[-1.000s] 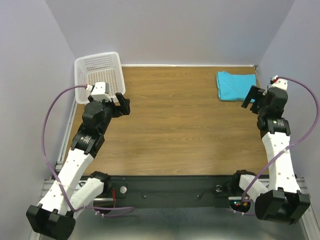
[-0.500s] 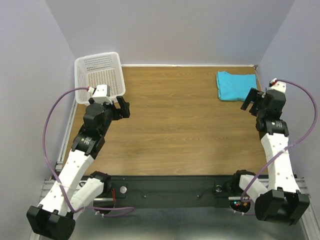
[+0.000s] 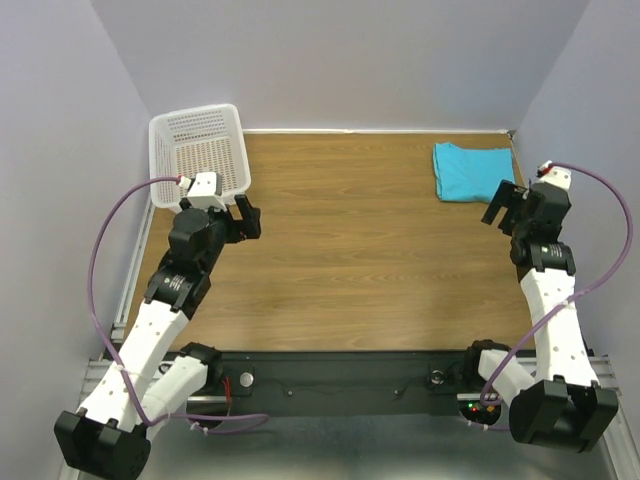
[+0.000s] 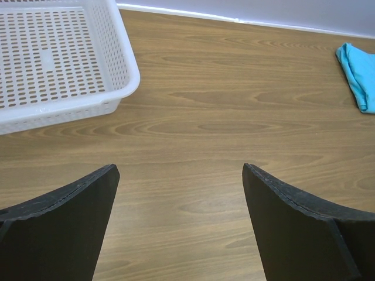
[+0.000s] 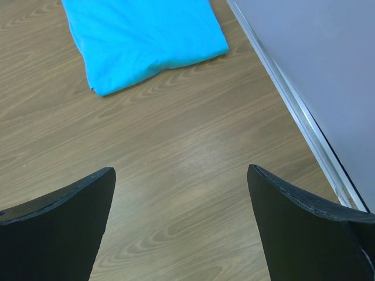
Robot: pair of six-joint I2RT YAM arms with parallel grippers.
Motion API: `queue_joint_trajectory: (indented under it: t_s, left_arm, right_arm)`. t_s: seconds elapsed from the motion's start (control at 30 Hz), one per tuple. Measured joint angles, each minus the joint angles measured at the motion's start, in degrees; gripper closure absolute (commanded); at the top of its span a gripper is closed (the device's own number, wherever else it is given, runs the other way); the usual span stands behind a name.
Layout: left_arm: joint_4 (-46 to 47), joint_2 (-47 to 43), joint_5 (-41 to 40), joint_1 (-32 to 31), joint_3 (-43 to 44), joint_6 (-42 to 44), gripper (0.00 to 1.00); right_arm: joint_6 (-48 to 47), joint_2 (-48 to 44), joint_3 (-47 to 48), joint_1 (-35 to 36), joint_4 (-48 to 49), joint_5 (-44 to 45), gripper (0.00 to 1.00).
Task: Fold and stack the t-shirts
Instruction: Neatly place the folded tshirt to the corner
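One turquoise t-shirt lies folded into a flat rectangle at the table's far right corner. It also shows in the right wrist view and at the far right edge of the left wrist view. My right gripper is open and empty, hovering just in front of the shirt, apart from it. My left gripper is open and empty over bare wood near the basket.
A white plastic mesh basket stands at the far left corner, empty in the left wrist view. The right wall and its white base strip run close beside the right gripper. Purple cables loop from both wrists.
Both arms shifted slightly: the left gripper eased back toward the near side, the right gripper drifted a little the same way. The shirt has not moved.
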Motion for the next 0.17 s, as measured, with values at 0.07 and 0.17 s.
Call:
queue_joint_trajectory:
  t_s: [0.07,0.17]
  left_arm:
    - [0.0,0.0,0.1,0.0,-0.2,0.0,0.02]
    - [0.0,0.0,0.2,0.0,-0.2,0.0,0.01]
  right_arm:
    - [0.0,-0.2,0.0,0.0,0.0,0.3,0.00]
    - [-0.2,-0.4,-0.1,0.0,0.2,0.5,0.00]
